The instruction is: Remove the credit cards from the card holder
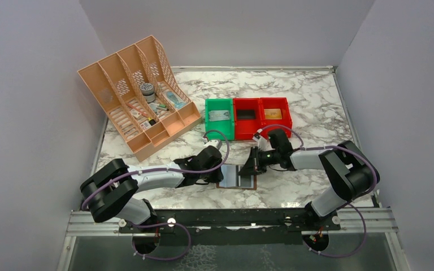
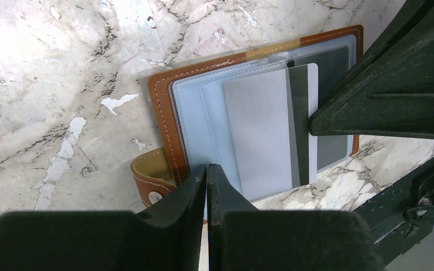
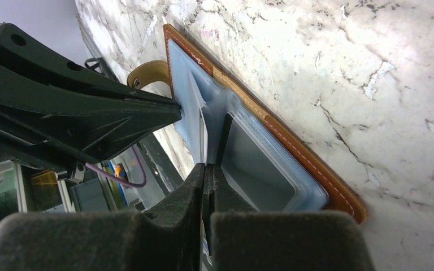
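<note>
While the left gripper [image 2: 207, 170], fingers closed, pins the open card holder [image 2: 161, 107] at the table's [image 1: 305, 113] near edge, centre, our right gripper [image 3: 206, 169] is clamped on 1 banded credit card [image 2: 260, 130]; extraction under way; next, we judge, a straight pull clear of its sleeve

Marble table [image 1: 311, 107]; plain grey walls [image 1: 28, 84] at 9, 12, 3 o'clock; metal rail [image 1: 231, 217] at 6 o'clock; even light.
</note>
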Motion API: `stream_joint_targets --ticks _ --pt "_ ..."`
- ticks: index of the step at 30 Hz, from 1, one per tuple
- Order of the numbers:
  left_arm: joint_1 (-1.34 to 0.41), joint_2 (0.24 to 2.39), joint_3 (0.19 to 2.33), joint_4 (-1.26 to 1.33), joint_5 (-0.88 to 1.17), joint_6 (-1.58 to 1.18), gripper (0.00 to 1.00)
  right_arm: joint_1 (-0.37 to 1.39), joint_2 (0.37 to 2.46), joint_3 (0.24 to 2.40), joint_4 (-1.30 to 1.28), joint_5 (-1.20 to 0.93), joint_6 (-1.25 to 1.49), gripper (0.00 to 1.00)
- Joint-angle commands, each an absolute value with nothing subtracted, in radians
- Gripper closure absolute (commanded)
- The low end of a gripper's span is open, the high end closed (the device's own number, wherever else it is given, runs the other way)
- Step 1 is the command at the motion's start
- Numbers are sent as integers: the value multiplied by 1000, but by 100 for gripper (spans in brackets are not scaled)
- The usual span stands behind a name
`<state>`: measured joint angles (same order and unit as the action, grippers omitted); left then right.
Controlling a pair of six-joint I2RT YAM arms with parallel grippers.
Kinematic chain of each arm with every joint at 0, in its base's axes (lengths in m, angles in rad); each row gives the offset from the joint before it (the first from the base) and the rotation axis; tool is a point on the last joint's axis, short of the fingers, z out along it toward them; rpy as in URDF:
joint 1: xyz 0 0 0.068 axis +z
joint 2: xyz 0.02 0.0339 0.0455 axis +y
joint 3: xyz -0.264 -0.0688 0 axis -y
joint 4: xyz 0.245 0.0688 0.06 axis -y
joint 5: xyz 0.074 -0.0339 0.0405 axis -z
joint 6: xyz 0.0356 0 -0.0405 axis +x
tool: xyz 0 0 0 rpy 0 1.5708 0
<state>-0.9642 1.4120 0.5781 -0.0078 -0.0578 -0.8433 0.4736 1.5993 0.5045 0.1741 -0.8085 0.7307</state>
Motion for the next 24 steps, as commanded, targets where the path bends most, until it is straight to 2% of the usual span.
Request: stream_joint_targets --ticks 1,5,14,24 --pt "-969 1421 574 -72 -86 -840 91 468 1537 501 115 -751 707 98" --pt "-968 1395 575 -69 -87 -839 89 468 1498 496 101 -725 724 99" --pt "-968 1356 579 -70 -88 -839 88 471 1501 412 258 -779 857 99" --pt "-968 1289 601 -69 -60 -820 73 531 1570 417 393 -689 990 99"
